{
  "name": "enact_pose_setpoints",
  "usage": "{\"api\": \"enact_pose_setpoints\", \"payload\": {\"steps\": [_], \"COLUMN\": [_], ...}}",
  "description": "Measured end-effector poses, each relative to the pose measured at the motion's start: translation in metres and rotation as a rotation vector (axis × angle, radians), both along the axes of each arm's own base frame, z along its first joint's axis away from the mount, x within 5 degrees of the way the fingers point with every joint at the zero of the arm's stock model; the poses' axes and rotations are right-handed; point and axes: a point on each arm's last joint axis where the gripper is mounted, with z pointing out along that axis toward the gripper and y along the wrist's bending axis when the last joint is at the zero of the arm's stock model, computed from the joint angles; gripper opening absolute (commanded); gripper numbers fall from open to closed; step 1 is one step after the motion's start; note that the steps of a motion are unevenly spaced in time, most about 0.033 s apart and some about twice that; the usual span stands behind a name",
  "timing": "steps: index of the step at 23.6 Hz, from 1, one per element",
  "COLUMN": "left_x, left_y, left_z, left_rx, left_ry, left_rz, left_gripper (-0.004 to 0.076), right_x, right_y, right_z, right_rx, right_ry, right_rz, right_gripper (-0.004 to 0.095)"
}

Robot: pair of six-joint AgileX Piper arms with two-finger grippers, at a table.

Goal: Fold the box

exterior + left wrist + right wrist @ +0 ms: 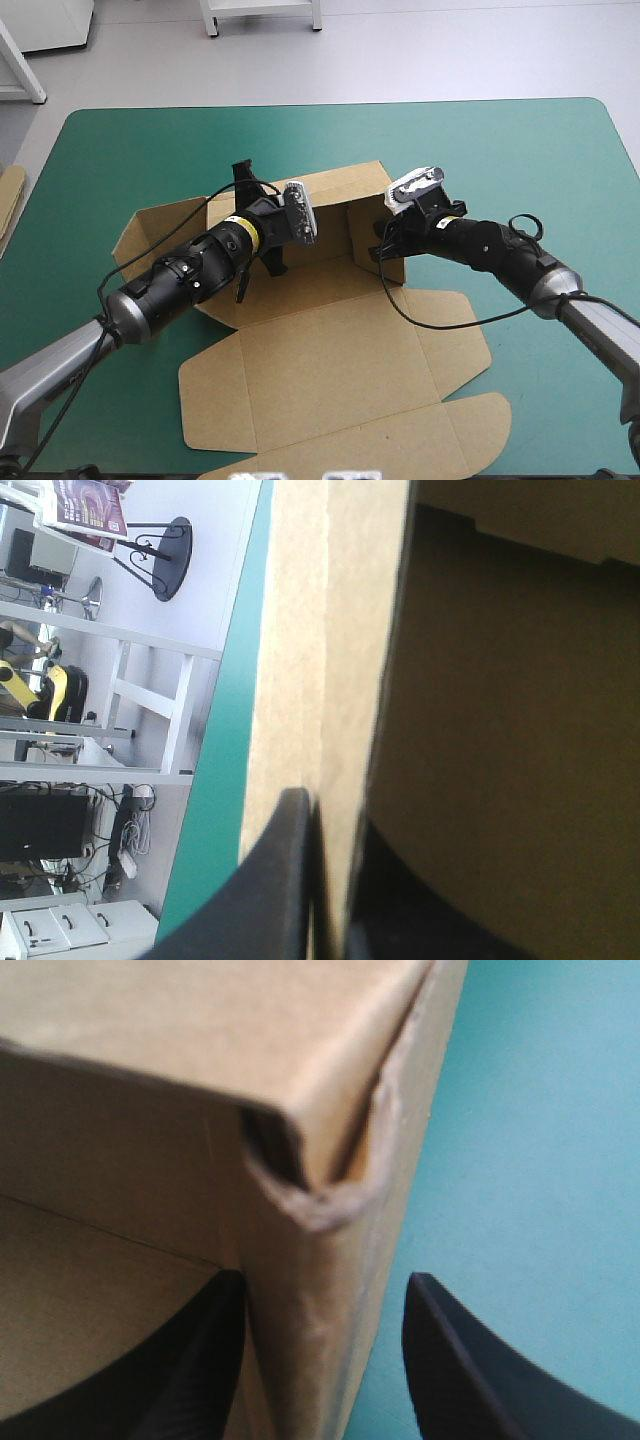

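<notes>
Box point(340, 350) of brown board lies mid-table point(120, 140), part-formed. Its far wall stands, a side wall stands at that wall's right end, flaps at its left end lie splayed, and the lid lies flat on its near side. The left hand point(300, 240) is astride the far wall, gripping its top edge. The right hand point(388, 252) is at the far wall's right end, by the side wall.

From the left wrist, the left hand point(328, 815) is clenched on a raised panel of the box, its black fingers point(285, 880) all but meeting with the sheet between them.

From the right wrist, the right hand point(325, 1290) is released. It sits astride the side wall just short of its corner with the far wall, one finger inside the tray and one outside over the teal-green cover point(520, 1110). That corner looks frayed and slightly gaping.

The step appears to be squaring and tucking the right side wall. Next, the right hand likely needs to close on that wall and press it toward the far wall while the left steadies the panel.
</notes>
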Motion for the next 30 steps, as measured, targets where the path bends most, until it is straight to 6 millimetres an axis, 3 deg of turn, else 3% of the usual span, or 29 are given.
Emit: {"api": "enact_pose_setpoints", "payload": {"steps": [3,7,17,19,22,24,30], "left_x": [0.0,0.0,0.0,0.0,-0.002,-0.007,-0.025], "left_y": [0.0,0.0,0.001,0.001,0.001,0.001,-0.003], "left_z": [0.0,0.0,-0.001,-0.001,0.001,0.001,0.003], "left_rx": [0.0,0.0,0.004,-0.006,-0.053,-0.081,-0.094], "left_ry": [0.0,0.0,0.006,0.011,0.034,0.06,0.115], "left_rz": [0.0,0.0,0.007,0.013,0.039,0.055,0.077], "left_gripper": [-0.0008,-0.0008,0.001,0.0094,0.0376,0.0456,0.0456], "right_x": [0.002,0.001,0.001,0.001,0.001,0.0,0.0], "right_y": [0.001,0.002,0.001,0.001,0.001,0.001,0.002], "right_z": [-0.004,-0.003,-0.001,-0.001,-0.001,-0.001,-0.002], "right_rx": [0.01,0.018,0.011,0.014,0.016,0.02,0.024], "right_ry": [0.023,0.025,0.01,0.012,0.014,0.019,0.029], "right_rz": [-0.013,-0.014,-0.015,-0.017,-0.019,-0.021,-0.02], "right_gripper": [0.0292,-0.002,0.0001,0.0001,0.0001,0.0001,0.0001]}}
